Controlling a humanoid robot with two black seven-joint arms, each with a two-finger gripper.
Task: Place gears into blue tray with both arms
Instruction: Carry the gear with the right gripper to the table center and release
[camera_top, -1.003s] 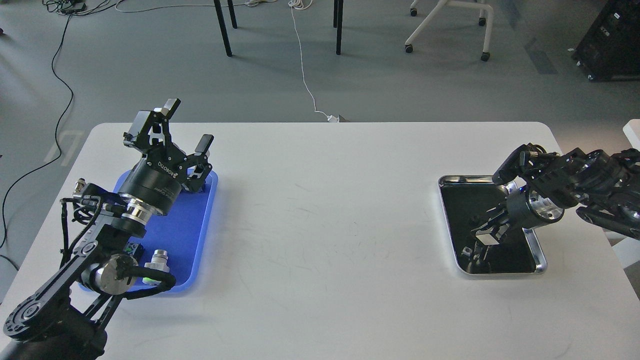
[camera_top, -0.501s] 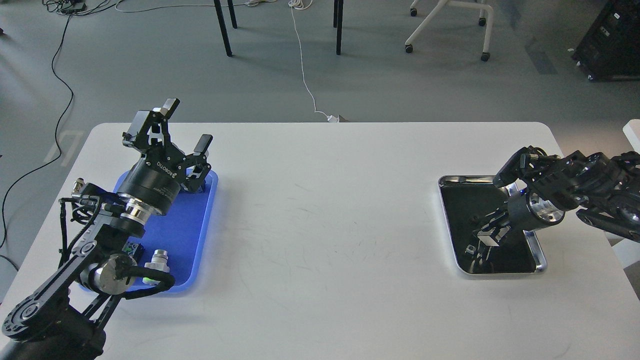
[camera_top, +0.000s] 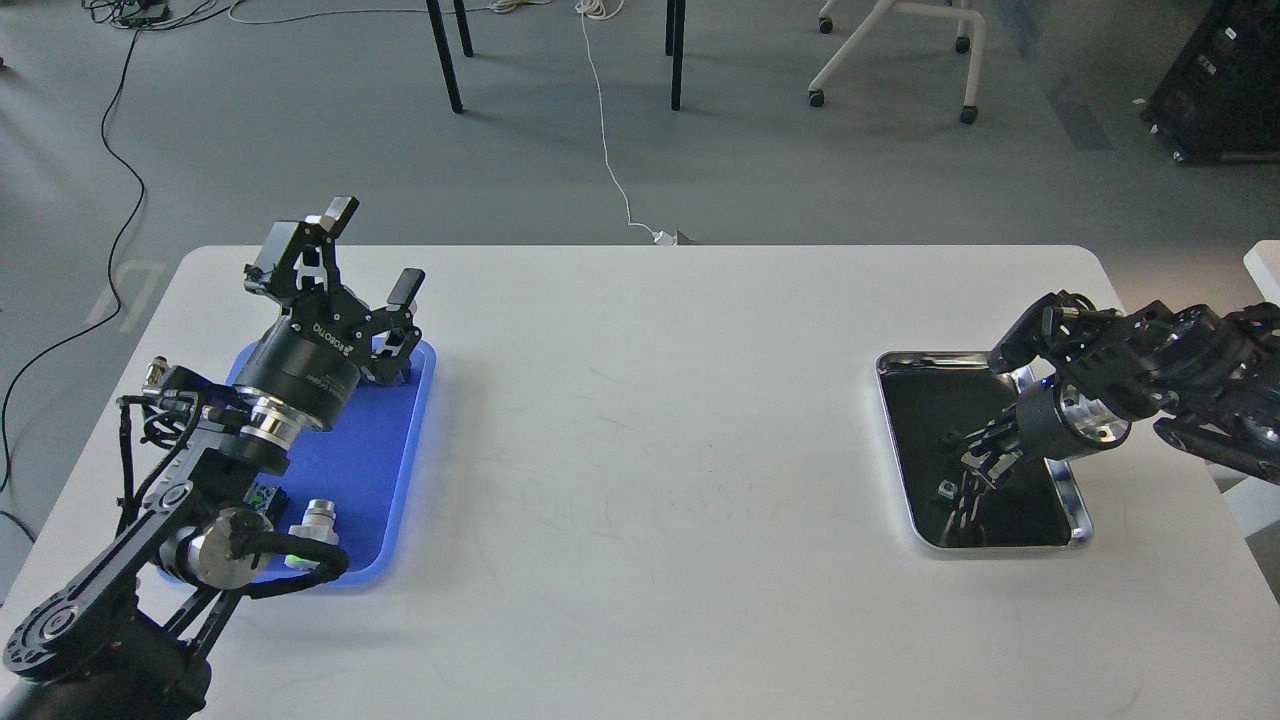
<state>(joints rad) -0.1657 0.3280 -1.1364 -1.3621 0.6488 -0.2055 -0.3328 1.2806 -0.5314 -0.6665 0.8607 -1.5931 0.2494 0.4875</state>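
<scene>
The white surface (camera_top: 640, 450) carries two trays, well apart. The blue tray (camera_top: 385, 450) lies at the left edge, partly covered by the left arm (camera_top: 150, 520). The metal tray (camera_top: 925, 400), silver-rimmed with a black floor, lies at the right, with the right arm (camera_top: 1180, 390) reaching into it.

The left claw (camera_top: 370, 250) hangs above the far end of the blue tray with its fingers spread and nothing between them. The right claw (camera_top: 965, 480) points down into the metal tray; it is dark against the black floor, so its state cannot be told.

Progress: no gear is visible in the blue tray. Its near end shows only a silver push-button switch (camera_top: 318, 516) and a small dark part with green (camera_top: 265, 497). Judged from this, the task is at an early pick-up step.

Hidden items: the gears cannot be made out on the black floor. The arm covers much of the blue tray.
</scene>
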